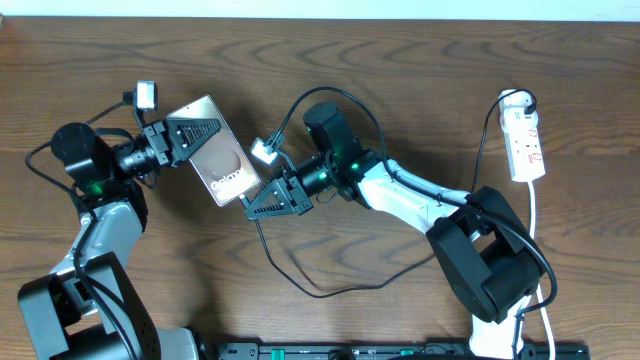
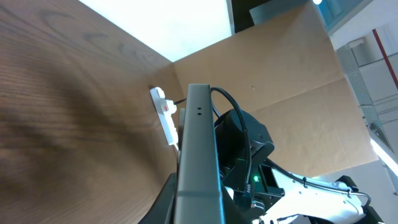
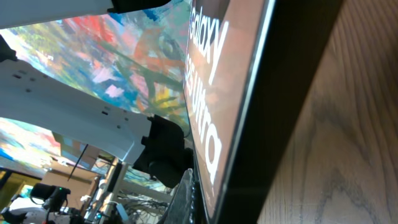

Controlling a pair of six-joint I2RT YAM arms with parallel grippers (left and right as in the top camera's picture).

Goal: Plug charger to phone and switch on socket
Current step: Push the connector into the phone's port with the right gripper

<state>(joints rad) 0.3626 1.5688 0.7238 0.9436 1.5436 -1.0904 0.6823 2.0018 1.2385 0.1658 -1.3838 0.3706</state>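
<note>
The phone [image 1: 225, 165] is held off the table, tilted, with my left gripper [image 1: 198, 136] shut on its upper end. In the left wrist view I see its grey edge [image 2: 198, 143] between my fingers [image 2: 196, 214]. My right gripper [image 1: 258, 205] is at the phone's lower end, shut on the charger, whose thin black cable [image 1: 300, 285] loops down across the table. The plug tip is hidden. The right wrist view shows the phone's screen lettering [image 3: 211, 93] very close to my finger [image 3: 202, 202]. The white socket [image 1: 525, 140] lies at the far right; it also shows in the left wrist view [image 2: 165, 115].
The socket's white cord [image 1: 535, 235] runs down the right side past the right arm's base [image 1: 495, 265]. A cardboard wall [image 2: 280, 74] stands at the table's right side. The left arm's base [image 1: 85, 300] is at the lower left.
</note>
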